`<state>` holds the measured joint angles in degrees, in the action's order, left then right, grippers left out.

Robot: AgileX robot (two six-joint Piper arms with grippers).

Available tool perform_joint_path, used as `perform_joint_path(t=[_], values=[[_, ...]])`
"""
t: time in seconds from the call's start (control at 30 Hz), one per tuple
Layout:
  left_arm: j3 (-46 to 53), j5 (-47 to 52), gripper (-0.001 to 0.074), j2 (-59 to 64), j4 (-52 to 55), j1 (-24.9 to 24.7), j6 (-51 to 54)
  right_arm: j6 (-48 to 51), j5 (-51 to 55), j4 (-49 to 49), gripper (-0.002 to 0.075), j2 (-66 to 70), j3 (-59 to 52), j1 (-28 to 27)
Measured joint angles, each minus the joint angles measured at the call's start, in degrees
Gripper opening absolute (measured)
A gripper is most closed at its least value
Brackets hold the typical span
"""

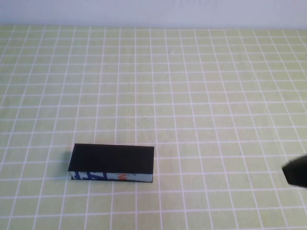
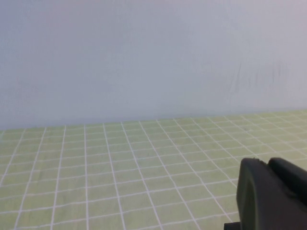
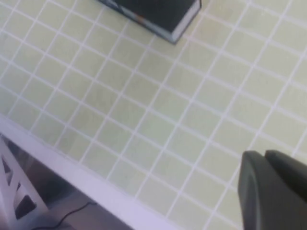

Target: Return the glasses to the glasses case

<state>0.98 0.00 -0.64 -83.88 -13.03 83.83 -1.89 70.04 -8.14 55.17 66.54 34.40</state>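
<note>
The glasses case (image 1: 112,163) lies shut on the green checked table at the front left, its flat black lid up and its pale printed edge facing me. Its corner also shows in the right wrist view (image 3: 158,14). The glasses are out of view. My right gripper (image 1: 296,173) hangs high at the table's right edge, far from the case; in its wrist view (image 3: 264,155) the fingers are together and empty. My left gripper (image 2: 266,163) shows only in its wrist view, fingers together and empty, facing the far wall.
The green checked cloth (image 1: 192,96) covers the whole table. A pale wall (image 2: 144,57) stands behind its far edge. The table's white front edge (image 3: 72,163) shows in the right wrist view, with floor and a white frame below it.
</note>
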Motion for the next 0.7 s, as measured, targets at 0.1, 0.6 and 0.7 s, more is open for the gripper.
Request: perform_joint_path(t=[0.1,0.6,0.7], values=[[0.5,0.8,-0.0002,0.0,0.1,0.0,2.1,-1.2,-2.0,0.1,-0.0011,-8.0,-7.8,0.0],[0.5,0.8,-0.0002,0.0,0.1,0.0,2.7,-2.7,-35.3,0.0,-0.0011,-32.9,-40.3,0.0],[0.5,0.8,-0.0002,0.0,0.1,0.0,2.7,-2.7,-36.8,-0.1,-0.0011,-33.2,-43.7,0.0]])
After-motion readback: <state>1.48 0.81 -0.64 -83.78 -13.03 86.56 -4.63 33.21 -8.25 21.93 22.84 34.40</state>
